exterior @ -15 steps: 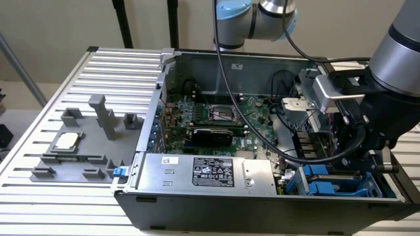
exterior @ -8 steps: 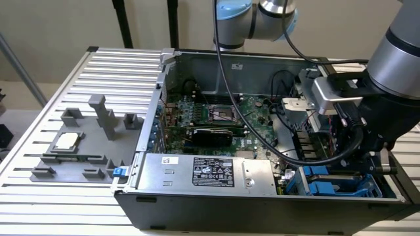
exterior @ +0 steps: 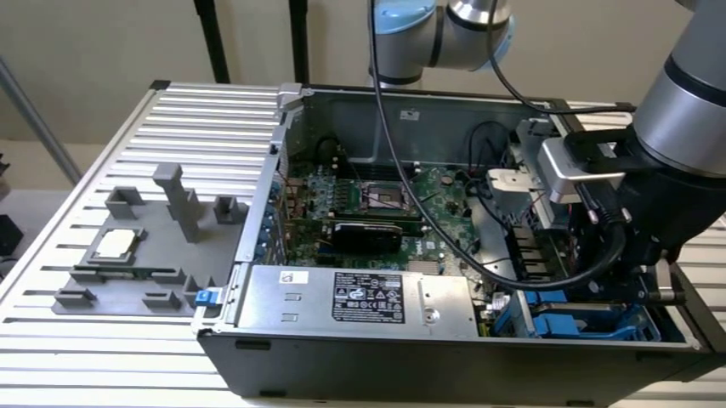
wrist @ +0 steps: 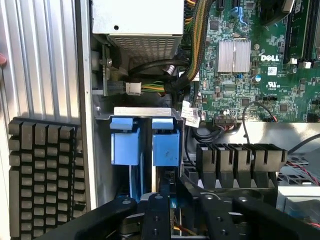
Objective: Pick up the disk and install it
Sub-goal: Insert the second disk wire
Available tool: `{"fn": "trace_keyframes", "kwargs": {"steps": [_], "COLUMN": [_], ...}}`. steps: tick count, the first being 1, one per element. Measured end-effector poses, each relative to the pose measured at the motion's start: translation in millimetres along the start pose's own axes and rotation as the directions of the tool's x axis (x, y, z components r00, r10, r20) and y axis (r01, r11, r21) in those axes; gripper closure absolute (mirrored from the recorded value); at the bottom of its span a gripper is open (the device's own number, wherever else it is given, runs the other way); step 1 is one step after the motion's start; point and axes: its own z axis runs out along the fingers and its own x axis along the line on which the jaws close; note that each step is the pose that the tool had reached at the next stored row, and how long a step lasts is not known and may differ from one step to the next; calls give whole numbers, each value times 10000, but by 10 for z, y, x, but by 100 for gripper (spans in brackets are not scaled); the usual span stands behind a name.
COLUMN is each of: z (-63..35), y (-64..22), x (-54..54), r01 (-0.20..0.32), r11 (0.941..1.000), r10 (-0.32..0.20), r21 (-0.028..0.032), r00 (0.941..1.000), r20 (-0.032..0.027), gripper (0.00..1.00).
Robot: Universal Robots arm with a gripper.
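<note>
Beside PSU [exterior: 357, 293], tool [wrist: 177, 210] over blue disk [wrist: 165, 145] bay.

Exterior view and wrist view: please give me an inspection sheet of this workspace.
Surface: ribbed silver metal table, carrying an open dark grey computer case.
Job's things: two bright blue plastic carrier frames side by side in the drive bay.
Clutter: small square silver chip on a grey plastic fixture.
End effector: close over the frames.
Cables: black robot cable hangs into the case.
Surroundings: beige wall.
</note>
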Motion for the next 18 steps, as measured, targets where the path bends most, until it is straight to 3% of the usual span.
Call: {"fn": "trace_keyframes", "kwargs": {"steps": [6,13,15,16,18], "z": [-86,-156,-173,-181,-186], "y": [-4,67,87,97,111], "x": [-1,0,0,0,1], "r01": [0,1,2,2,2], "r11": [10000,10000,10000,10000,10000], "r10": [0,-1,-2,-2,-2], "r21": [0,3,5,7,9], "r00": [10000,10000,10000,10000,10000], "r20": [-5,-4,-3,-3,-2], "gripper": [77,77,79,89,89]}}
